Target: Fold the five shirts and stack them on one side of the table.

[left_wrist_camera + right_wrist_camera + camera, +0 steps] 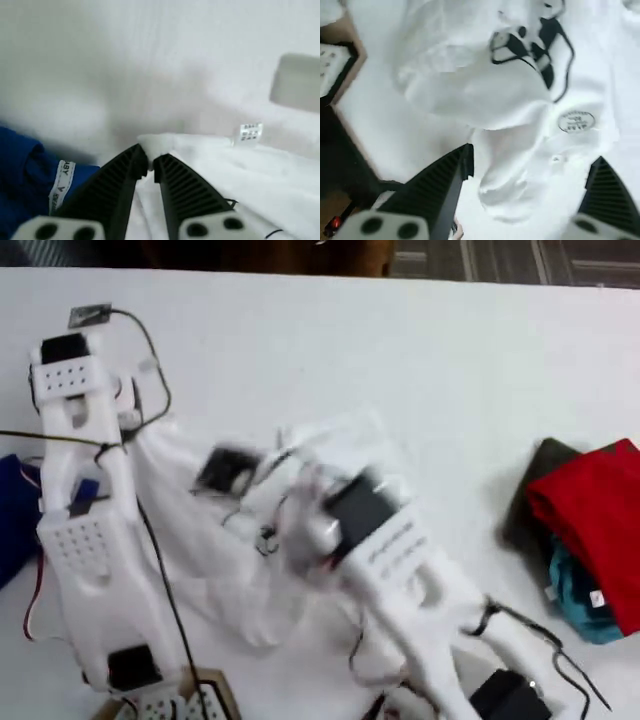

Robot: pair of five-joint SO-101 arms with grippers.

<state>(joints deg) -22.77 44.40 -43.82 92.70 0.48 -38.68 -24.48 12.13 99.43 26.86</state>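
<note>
A crumpled white shirt (220, 560) with a black print lies in the middle of the table. In the left wrist view my left gripper (150, 159) is shut on an edge of the white shirt (240, 170), low over the table. My right gripper (532, 165) is open and hangs above the bunched white shirt (485, 90), touching nothing. In the high view the right arm (385, 540) leans in from the near right over the shirt. A blue shirt (15, 520) lies at the table's left edge, close beside the left gripper and the white shirt.
At the right edge is a stack of folded shirts: a red one (595, 510) on top, a dark one (540, 490) and a teal one (580, 600) under it. The left arm (80, 520) stands at the near left, with cables trailing. The far table (400, 350) is bare.
</note>
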